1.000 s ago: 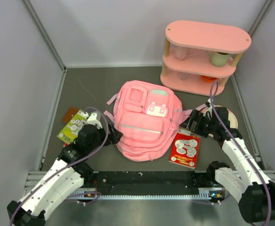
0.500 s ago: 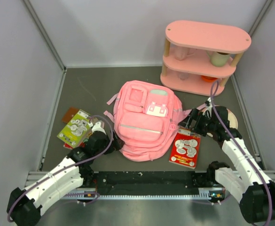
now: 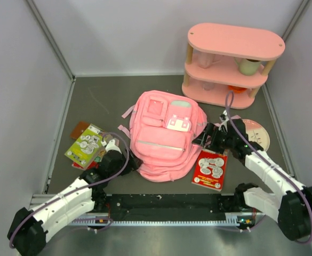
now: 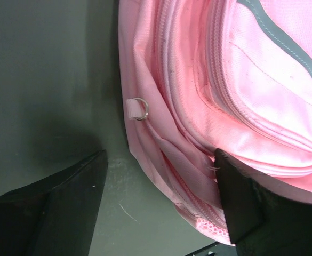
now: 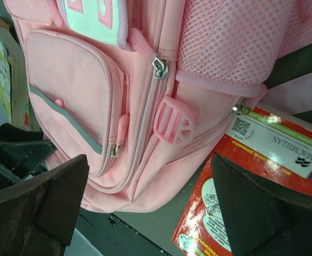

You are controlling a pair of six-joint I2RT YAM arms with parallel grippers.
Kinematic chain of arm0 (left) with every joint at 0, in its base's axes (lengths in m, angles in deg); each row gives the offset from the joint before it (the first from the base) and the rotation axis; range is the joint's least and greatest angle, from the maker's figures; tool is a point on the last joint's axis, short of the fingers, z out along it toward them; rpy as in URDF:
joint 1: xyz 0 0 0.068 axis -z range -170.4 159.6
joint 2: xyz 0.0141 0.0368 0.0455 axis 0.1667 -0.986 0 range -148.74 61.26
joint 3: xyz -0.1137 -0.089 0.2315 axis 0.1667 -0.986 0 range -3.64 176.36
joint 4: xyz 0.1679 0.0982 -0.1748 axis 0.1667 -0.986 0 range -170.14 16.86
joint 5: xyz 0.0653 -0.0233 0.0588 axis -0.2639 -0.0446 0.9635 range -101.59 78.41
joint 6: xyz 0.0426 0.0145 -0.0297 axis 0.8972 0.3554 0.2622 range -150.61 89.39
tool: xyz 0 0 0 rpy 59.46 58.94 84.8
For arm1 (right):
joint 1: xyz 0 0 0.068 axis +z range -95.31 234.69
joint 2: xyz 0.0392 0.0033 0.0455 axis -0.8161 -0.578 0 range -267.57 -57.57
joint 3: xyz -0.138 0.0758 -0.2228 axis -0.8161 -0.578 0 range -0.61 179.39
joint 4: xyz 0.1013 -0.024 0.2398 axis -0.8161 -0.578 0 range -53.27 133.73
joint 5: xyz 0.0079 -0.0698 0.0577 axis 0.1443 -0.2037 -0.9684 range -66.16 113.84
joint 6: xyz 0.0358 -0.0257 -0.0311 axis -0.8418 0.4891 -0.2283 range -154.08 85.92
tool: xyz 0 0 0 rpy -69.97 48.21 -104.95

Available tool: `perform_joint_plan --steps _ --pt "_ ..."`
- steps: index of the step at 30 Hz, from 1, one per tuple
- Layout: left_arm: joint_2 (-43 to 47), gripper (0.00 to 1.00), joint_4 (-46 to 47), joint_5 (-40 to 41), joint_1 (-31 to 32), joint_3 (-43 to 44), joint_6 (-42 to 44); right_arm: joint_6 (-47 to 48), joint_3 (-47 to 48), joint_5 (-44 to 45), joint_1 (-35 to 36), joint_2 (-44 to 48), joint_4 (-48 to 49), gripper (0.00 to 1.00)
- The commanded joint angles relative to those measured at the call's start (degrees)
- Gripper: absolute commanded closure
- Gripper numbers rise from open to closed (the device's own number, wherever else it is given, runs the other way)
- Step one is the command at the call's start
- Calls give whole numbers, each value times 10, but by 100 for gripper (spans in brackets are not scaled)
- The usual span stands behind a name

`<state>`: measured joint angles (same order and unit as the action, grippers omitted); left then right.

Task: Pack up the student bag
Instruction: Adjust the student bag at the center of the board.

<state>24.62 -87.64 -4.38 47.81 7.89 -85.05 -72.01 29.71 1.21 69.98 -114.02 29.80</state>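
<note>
the student bag (image 3: 164,138) is pink, with pale mint and white trim (image 3: 179,106) on the upper pockets and a thin grey stripe (image 3: 160,146) across the front. its side pocket (image 5: 225,37) is pink mesh. the book (image 3: 209,170) on its right is red with white round pictures and a white label. the booklet (image 3: 85,143) on the left is green with white circles, beside a brown card (image 3: 79,128). the shelf unit (image 3: 236,41) is pink with pale wooden posts and holds a pale green cup (image 3: 248,66). the table (image 3: 108,96) is dark grey.
</note>
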Motion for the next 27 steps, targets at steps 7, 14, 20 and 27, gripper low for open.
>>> perform_joint_plan --steps 7,14,20,27 --pt "-12 78 37 16 3 0 17 -24 5 15 45 -99 73 11" --pt "11 100 -15 60 3 41 61 -19 -4 -25 58 -91 104 34" --pt "-4 100 -46 126 2 92 123 -21 10 -12 99 -90 89 41" --pt "-17 26 -137 169 2 149 145 23 56 165 98 -51 -23 12"
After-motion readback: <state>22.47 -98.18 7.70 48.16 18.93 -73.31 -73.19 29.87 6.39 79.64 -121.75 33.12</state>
